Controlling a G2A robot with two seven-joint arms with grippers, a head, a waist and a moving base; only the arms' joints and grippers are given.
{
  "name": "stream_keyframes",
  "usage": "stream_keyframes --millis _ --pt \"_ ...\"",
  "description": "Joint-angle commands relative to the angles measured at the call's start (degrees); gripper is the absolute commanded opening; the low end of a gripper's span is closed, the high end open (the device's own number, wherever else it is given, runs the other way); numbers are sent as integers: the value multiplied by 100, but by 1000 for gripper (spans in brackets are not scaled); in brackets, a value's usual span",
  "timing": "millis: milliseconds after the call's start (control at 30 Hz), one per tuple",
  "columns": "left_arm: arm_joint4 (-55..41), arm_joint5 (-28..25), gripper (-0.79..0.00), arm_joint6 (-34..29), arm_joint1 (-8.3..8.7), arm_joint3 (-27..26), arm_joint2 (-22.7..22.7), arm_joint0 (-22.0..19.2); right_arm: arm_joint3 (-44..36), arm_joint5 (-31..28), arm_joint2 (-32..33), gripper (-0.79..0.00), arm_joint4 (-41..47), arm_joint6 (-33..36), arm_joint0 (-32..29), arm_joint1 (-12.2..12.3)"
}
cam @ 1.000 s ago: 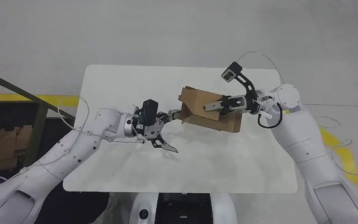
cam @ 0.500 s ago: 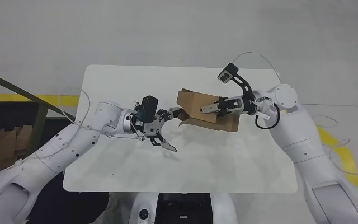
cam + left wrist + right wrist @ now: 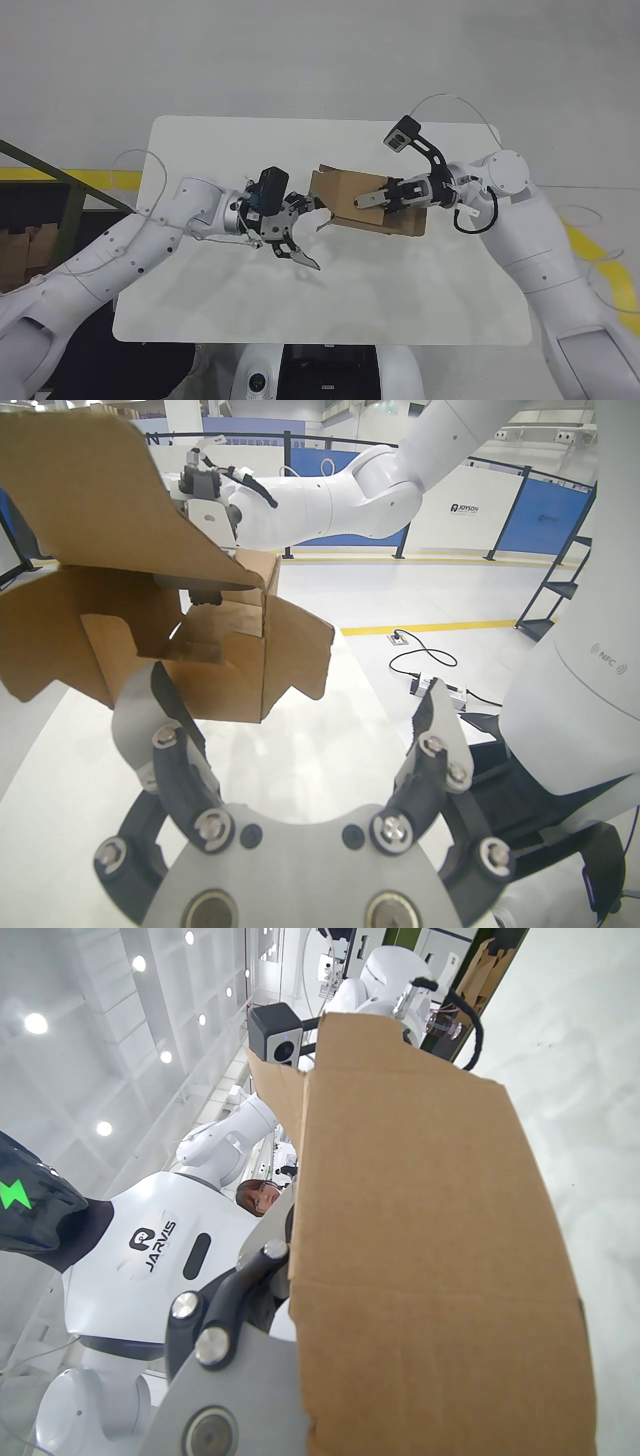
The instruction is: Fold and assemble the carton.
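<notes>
Half-folded carton (image 3: 340,186) at the centre of the top view, over the white table (image 3: 200,140).
The right gripper (image 3: 362,199) is clamped on its upper panel. The left gripper (image 3: 300,232), fingers spread wide, sits just left of the loose flaps.

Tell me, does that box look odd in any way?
The cardboard box is only half-formed, its open end facing sideways. Its end flaps splay at different angles, none folded shut. The right gripper pinches one wall. Nothing looks torn.

One carton (image 3: 365,200), clamped by the right gripper (image 3: 375,197), just ahead of the wide-spread jaws of the left gripper (image 3: 295,680). Two grippers, then, and one white table (image 3: 300,300) under both.
</notes>
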Motion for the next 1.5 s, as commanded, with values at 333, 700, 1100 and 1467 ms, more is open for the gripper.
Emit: stream_keyframes --millis 333,700,1100,1467 --pt "-191 0 0 190 -10 51 163 -119 -84 30 60 -785 -44 23 -56 7" --pt "-363 0 -6 279 20 97 380 -274 -108 37 84 -785 -57 49 -75 2" --pt "-448 0 -397 373 24 178 529 -399 -131 48 79 -785 -74 91 -88 -9" --pt "-532 0 -434 439 4 309 576 -450 -173 44 101 -785 -71 115 -122 -12"
